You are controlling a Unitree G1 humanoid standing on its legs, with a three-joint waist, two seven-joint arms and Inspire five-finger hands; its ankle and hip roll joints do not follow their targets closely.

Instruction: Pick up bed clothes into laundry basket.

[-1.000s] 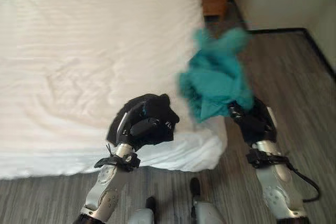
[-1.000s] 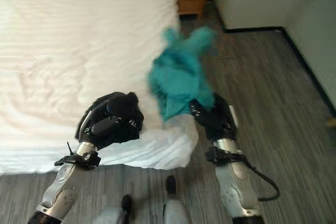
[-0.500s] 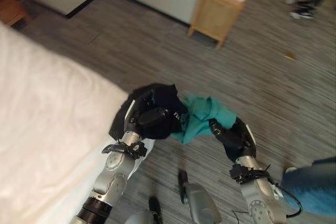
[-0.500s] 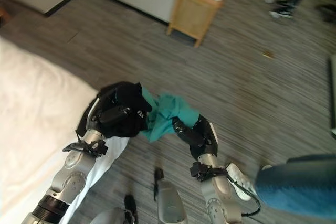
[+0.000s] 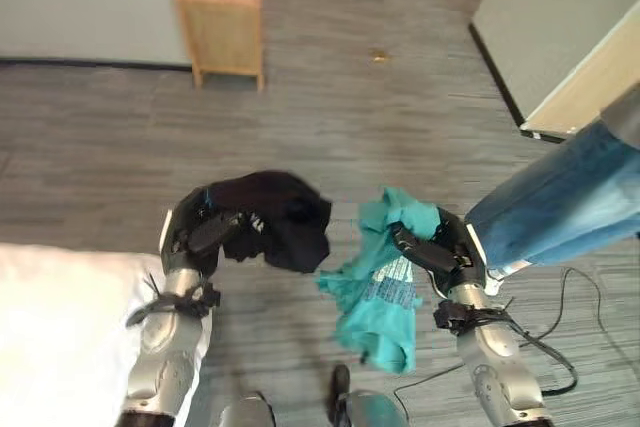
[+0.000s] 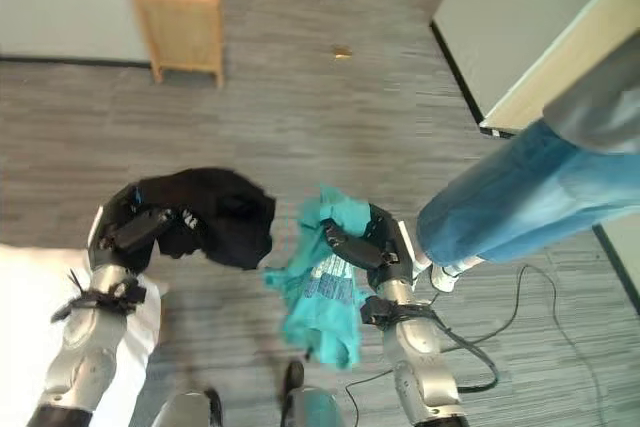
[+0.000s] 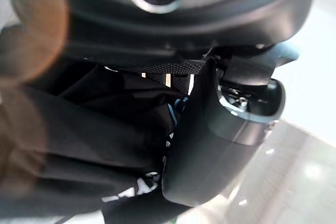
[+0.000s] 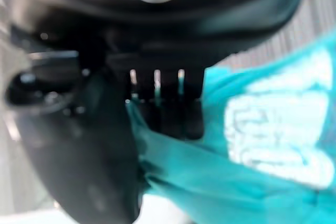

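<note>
- A black garment (image 5: 275, 227) was bunched in the left hand (image 5: 205, 232), whose fingers were curled round it
- A teal T-shirt (image 5: 385, 292) hung from the right hand (image 5: 430, 252), clenched in its grip above the grey floor (image 5: 330, 117)
- The bed (image 5: 60, 337) lay at near left; a person's jeans leg (image 5: 550, 202) stood right
- Both pieces looked lifted; dropping them in a laundry basket remained

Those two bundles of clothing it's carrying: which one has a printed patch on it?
The teal garment in the right hand: a pale print shows on its hanging cloth. The black garment in the left hand shows only a little white print.
</note>
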